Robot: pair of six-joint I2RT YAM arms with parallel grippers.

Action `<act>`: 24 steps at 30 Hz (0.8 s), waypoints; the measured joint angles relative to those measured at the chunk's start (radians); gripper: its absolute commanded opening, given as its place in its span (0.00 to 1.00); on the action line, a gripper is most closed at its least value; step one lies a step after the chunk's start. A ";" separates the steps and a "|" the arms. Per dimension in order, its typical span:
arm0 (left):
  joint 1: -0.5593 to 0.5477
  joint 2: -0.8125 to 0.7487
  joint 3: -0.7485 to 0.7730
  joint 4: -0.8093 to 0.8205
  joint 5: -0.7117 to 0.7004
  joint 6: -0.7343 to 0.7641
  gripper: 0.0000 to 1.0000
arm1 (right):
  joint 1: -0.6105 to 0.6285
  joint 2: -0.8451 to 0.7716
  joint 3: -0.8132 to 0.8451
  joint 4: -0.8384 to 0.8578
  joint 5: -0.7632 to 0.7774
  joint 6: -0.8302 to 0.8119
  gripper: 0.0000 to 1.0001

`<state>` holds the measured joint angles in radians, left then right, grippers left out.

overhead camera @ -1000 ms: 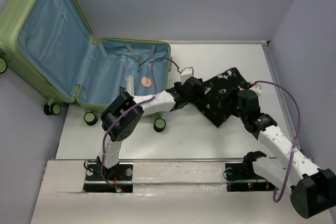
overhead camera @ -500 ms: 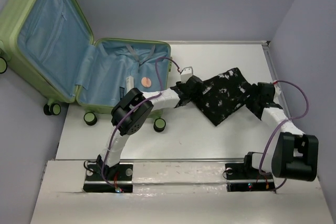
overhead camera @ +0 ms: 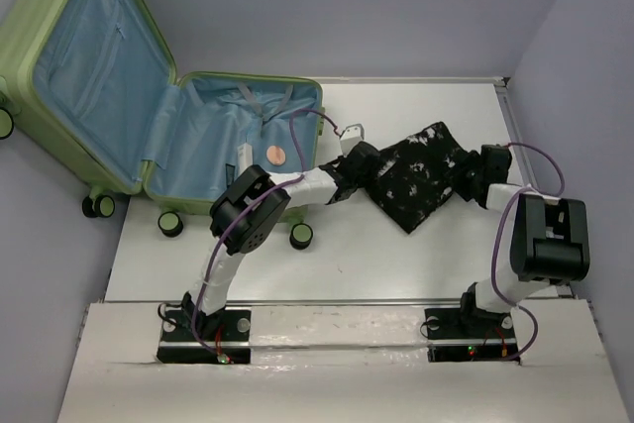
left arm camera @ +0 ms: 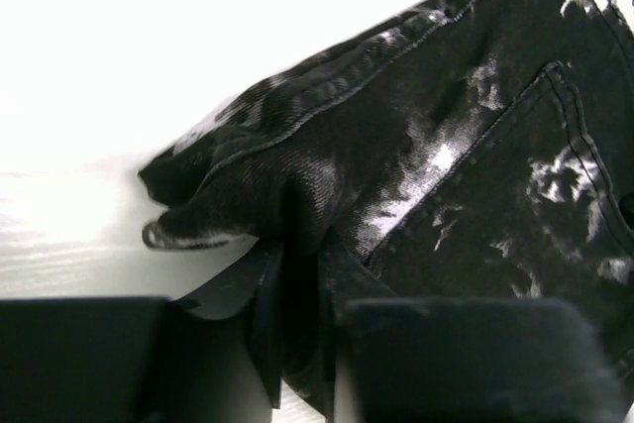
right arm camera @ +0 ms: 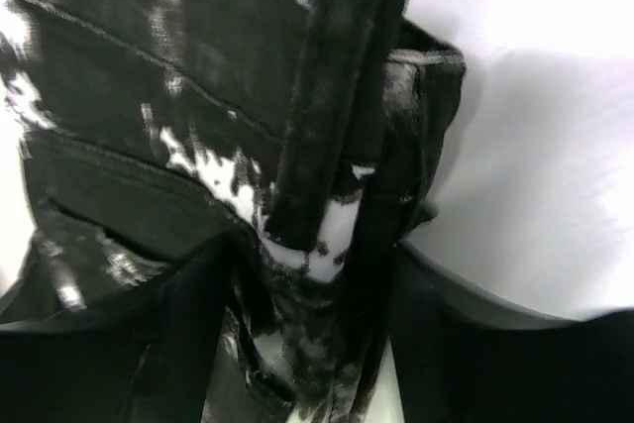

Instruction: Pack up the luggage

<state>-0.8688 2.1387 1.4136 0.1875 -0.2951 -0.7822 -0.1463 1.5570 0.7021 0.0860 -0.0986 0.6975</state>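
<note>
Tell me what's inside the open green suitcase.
In the luggage: a small white item, a round pinkish item, grey straps. The left arm covers its near right corner.

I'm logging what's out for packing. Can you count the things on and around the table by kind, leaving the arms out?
Light-green suitcase: 1
Folded black-and-white cloth: 1
Small loose items inside the suitcase: 2 (white oblong item, pinkish round item)
Total: 4
</note>
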 measured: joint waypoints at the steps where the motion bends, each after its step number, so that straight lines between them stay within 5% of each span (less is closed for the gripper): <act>1: 0.002 0.000 0.000 0.004 0.001 0.000 0.10 | -0.006 0.017 -0.007 0.035 -0.025 0.013 0.32; 5: 0.011 0.000 -0.006 0.021 0.006 0.008 0.06 | -0.012 0.052 -0.034 0.135 -0.091 0.068 0.07; 12: 0.019 -0.024 -0.045 0.056 0.012 0.032 0.06 | -0.024 -0.003 -0.113 0.284 -0.193 0.122 0.07; 17: 0.014 -0.134 -0.053 0.001 0.047 0.074 0.06 | 0.008 -0.198 -0.104 0.243 -0.269 0.119 0.07; 24: 0.063 -0.416 0.039 -0.116 0.092 0.151 0.06 | 0.207 -0.352 0.119 0.147 -0.233 0.099 0.07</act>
<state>-0.8055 1.7229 1.4525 0.0711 -0.2035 -0.6312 0.0608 1.2045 0.8215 0.2329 -0.3313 0.7967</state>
